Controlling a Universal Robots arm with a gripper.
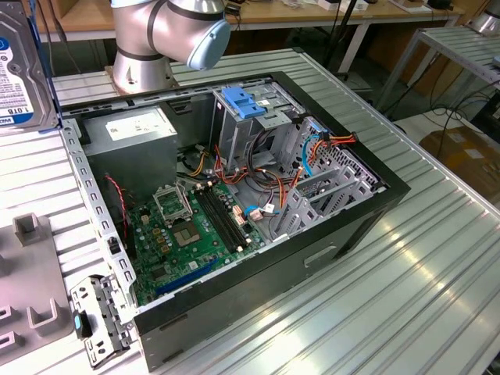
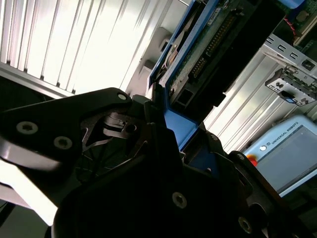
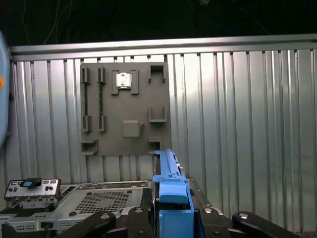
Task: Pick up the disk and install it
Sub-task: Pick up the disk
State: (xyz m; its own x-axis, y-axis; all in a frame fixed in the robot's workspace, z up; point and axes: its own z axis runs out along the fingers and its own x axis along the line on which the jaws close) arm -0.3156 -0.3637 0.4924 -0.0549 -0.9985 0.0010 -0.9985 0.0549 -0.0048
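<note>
1. The disk (image 1: 19, 70) is bound for the open computer case (image 1: 351, 234), the biggest thing on the ribbed metal table (image 1: 406, 312). The case lies on its side with the green board showing. At its far end is a grey drive cage (image 1: 258, 117) with a blue latch on top. Nothing of the disk touches the case, so I judge the installing is not yet done.
2. The grey fixture plate (image 3: 124, 106) lies flat on the table at the exterior view's left, well apart from what I carry. One small silvery piece sits in a slot near its far edge.
3. The disk itself is up off the table, standing on edge at the far left border of the exterior view, with its white label facing the camera. In the second wrist view its underside with the connector row (image 2: 213, 54) runs away from me. In the first wrist view its blue bracket (image 3: 171, 193) rises straight up out of my grip. The pick-up is done, by my reading.
4. My gripper (image 2: 168, 124) is closed narrow on the blue bracket at the disk's near end, with a finger on either side.
5. A small metal bracket with a blue tab (image 1: 98, 320) lies on the table just beside the case's near left corner, untouched.
</note>
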